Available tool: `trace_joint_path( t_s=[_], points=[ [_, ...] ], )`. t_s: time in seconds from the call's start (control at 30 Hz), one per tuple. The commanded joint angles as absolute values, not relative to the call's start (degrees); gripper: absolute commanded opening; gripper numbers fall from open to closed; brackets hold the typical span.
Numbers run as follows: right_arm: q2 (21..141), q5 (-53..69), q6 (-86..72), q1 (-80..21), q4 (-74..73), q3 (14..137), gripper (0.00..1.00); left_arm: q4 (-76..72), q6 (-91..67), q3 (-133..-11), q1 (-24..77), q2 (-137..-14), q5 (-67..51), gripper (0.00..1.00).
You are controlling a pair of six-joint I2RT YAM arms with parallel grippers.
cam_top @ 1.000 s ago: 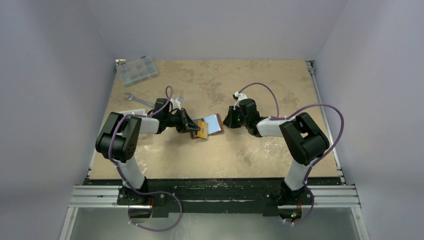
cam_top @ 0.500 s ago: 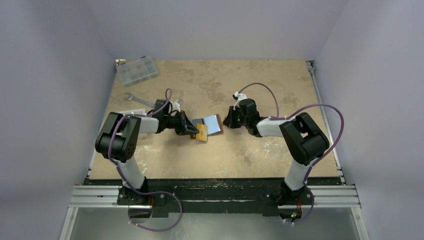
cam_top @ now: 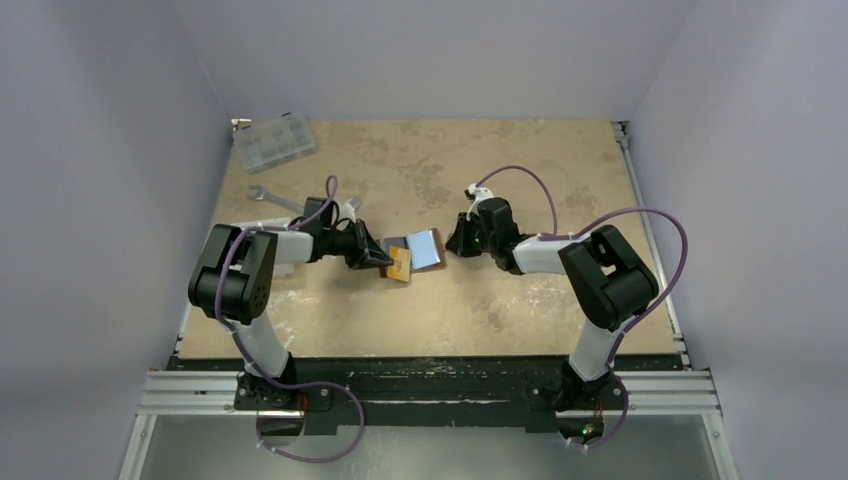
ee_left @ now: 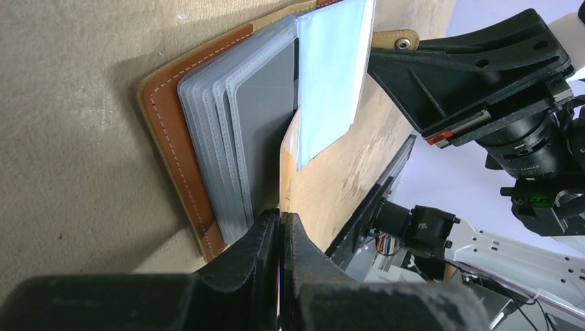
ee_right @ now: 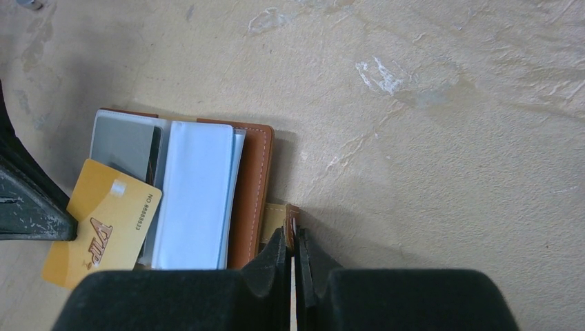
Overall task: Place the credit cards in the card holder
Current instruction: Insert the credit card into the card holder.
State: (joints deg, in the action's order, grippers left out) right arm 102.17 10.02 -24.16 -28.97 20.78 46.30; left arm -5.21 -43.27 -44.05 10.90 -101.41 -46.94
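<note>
The brown card holder (cam_top: 388,246) lies open mid-table, its grey slots (ee_left: 234,138) showing. A light blue card (cam_top: 426,247) lies on its right half and shows in both wrist views (ee_right: 193,193) (ee_left: 331,76). My left gripper (cam_top: 378,256) (ee_left: 281,217) is shut on the orange-yellow card (cam_top: 401,265) (ee_right: 103,227), held at the holder's near-left corner against the slots. My right gripper (cam_top: 455,243) (ee_right: 293,238) is shut on the holder's strap tab (ee_right: 278,217), by the brown cover (ee_right: 252,193).
A clear compartmented box (cam_top: 273,140) stands at the back left. A silver wrench (cam_top: 272,197) lies behind the left arm, and a white tray (cam_top: 262,225) is partly hidden under that arm. The table's rail edge runs along the right.
My left gripper has shifted slightly left and nearer with the orange-yellow card still in it. The right arm and the card holder have not moved.
</note>
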Motion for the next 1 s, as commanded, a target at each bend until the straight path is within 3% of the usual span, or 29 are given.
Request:
trace_joint_path(
  t_s=[0.0,0.5,0.97],
  points=[
    [102.39,10.28,-23.54,-29.27,21.62,47.81,0.00,-6.49,-41.61,-46.05,10.55,-102.90,-48.67,0.00],
    [103.00,10.45,-23.55,-29.27,21.53,48.07,0.00,-9.72,-42.23,-47.99,10.81,-107.56,-48.06,0.00],
    [102.79,11.03,-23.97,-29.26,21.70,48.04,0.00,5.71,-34.68,-51.47,10.72,-104.54,-45.72,0.00]
  ],
)
